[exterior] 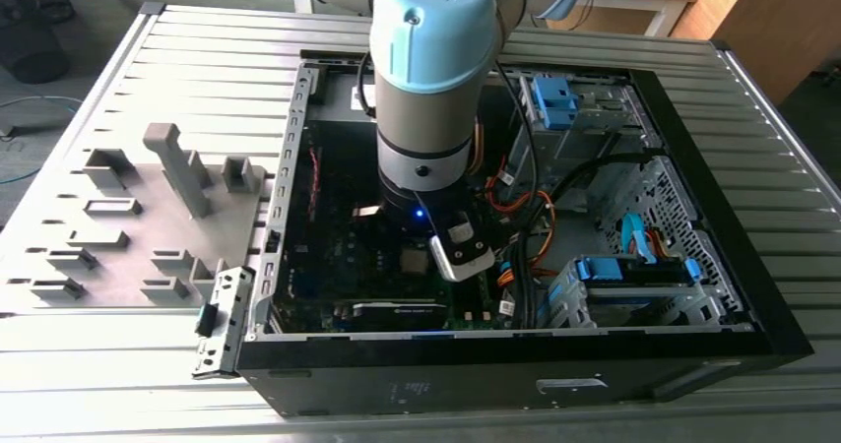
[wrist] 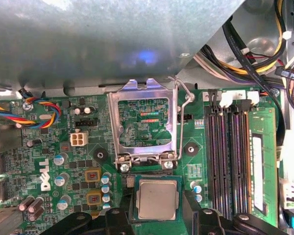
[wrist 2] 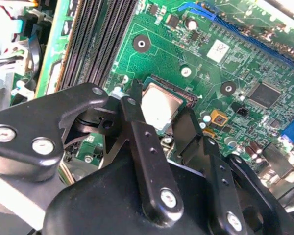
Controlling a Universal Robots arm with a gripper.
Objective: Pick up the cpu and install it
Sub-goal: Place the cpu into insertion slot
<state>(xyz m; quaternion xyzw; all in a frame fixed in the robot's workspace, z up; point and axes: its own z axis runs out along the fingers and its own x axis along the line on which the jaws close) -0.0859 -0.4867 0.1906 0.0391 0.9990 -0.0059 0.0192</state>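
Gripper (wrist: 159, 214) jaws apart, gripping cpu (wrist: 158, 198) by its edges just above mobo (wrist: 83, 161); socket frame (wrist: 139, 88) open alongside. Exterior view: cables (exterior: 526, 212) @ 3 o'clock of arm (exterior: 427, 79).

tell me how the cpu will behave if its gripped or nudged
Likely stiff: the cpu is a flat, metal-topped square. Its smooth silvery top probably offers little grip. It is held between the fingers above the socket, so a sideways nudge could shift or tilt it in the grip.
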